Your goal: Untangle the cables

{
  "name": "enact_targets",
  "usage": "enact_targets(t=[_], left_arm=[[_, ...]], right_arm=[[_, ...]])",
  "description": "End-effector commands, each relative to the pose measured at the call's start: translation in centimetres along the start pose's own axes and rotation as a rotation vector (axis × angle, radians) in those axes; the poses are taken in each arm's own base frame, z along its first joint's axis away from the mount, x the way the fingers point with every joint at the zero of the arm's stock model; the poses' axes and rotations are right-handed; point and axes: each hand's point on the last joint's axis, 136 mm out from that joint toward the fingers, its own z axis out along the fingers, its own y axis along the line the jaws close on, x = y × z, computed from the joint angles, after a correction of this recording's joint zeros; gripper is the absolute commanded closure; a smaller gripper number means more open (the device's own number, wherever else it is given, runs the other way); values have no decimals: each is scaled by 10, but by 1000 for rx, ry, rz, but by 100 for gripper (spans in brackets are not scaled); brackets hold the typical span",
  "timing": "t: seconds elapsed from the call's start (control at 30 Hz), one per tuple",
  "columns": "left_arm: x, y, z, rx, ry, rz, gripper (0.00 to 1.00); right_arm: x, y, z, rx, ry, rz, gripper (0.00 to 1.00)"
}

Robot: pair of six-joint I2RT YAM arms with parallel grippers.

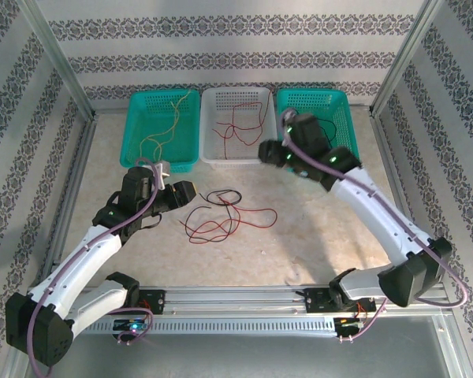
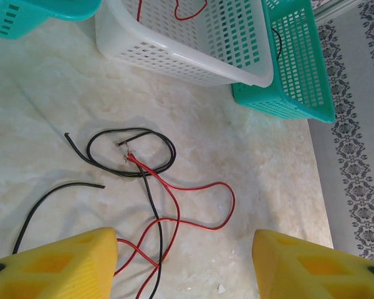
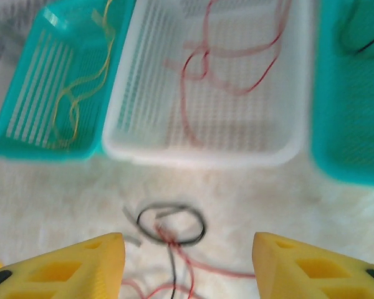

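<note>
A tangle of thin red and black cables lies loose on the table in the middle. In the left wrist view a black cable loop crosses a long red cable. My left gripper hovers just left of the tangle; its yellow fingers stand open with nothing between them. My right gripper hangs over the front right corner of the white basket, open and empty, looking down on the black loop, blurred.
Three baskets stand side by side at the back: a teal basket with yellow wires, a white basket with red wires, and a teal basket with a black wire. Metal frame posts and patterned walls border the table.
</note>
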Motion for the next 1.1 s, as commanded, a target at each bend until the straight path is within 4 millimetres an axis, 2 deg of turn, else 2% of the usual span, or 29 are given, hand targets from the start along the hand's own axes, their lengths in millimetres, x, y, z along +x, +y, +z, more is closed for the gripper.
enact_targets(t=[0.0,0.13,0.27,0.43,0.5,0.67,0.8,0.93,1.07], left_arm=[[9,0,-4,-2,18,-2,41],[12,5,-5,-22,27,-17,42],[13,8,-1,-22,26,-50,43],[19,14,1,-28,32,-84,44],[24,19,2,-45,44,-94,44],[38,32,4,-80,79,-130,45],[57,56,3,-180,134,-169,46],[67,63,2,-195,157,-192,48],[66,62,1,-187,144,-198,48]], right_arm=[[34,16,25,-31,20,27,43],[79,21,55,-29,139,38,43],[115,20,87,8,271,70,49],[140,38,102,1,354,28,51],[149,40,106,24,379,-5,51],[153,36,110,56,383,-14,52],[146,35,106,65,359,-31,51],[140,32,105,77,338,-49,50],[136,28,113,94,351,-58,48]])
